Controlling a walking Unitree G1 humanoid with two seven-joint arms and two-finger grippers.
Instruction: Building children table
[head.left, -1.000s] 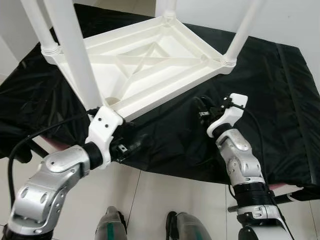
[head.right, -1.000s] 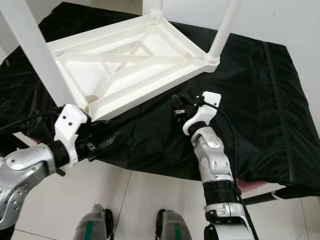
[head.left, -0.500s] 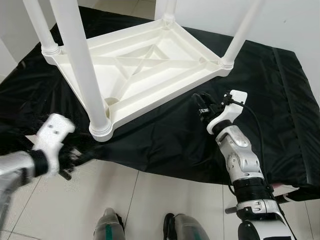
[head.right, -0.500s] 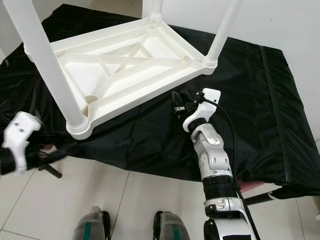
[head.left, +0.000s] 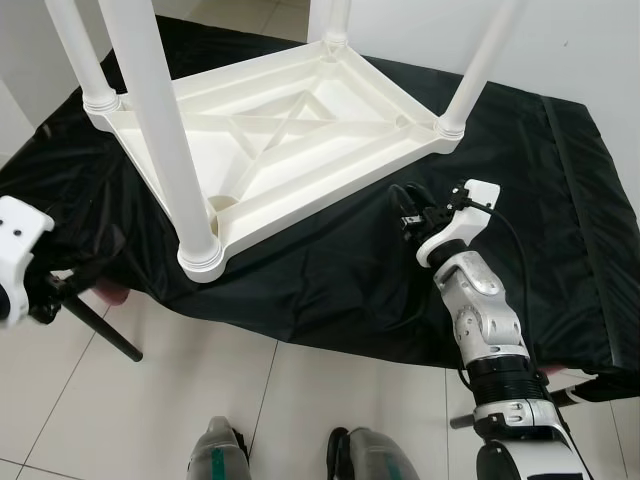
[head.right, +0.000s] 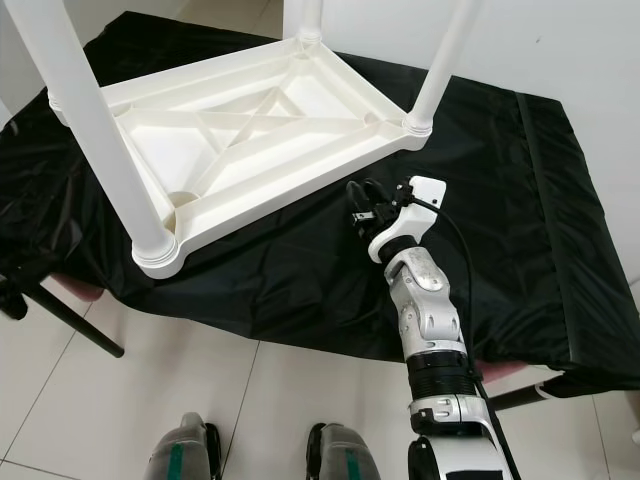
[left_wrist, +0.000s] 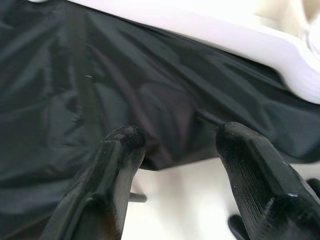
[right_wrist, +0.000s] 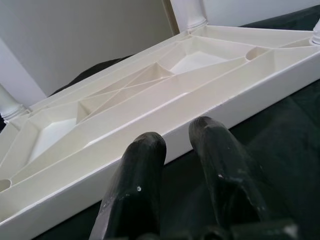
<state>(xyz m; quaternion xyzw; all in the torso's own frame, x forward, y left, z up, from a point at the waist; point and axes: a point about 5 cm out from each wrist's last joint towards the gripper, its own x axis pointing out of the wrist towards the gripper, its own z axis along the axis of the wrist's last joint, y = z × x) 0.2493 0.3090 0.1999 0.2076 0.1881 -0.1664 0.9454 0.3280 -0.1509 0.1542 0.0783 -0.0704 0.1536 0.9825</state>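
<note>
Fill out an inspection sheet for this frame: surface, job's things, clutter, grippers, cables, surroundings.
Surface: black cloth, wrinkled, draped over a low platform.
Job's things: white table lying upside down on the cloth, four legs standing up from its corners.
Clutter: nothing seen.
Grippers: left gripper off the cloth's left edge, fingers open, holding nothing; right gripper low over the cloth beside the table's rim, fingers slightly apart, empty.
Cables: black cable looping along the right wrist.
Surroundings: pale tiled floor, white wall, the robot's feet below.
</note>
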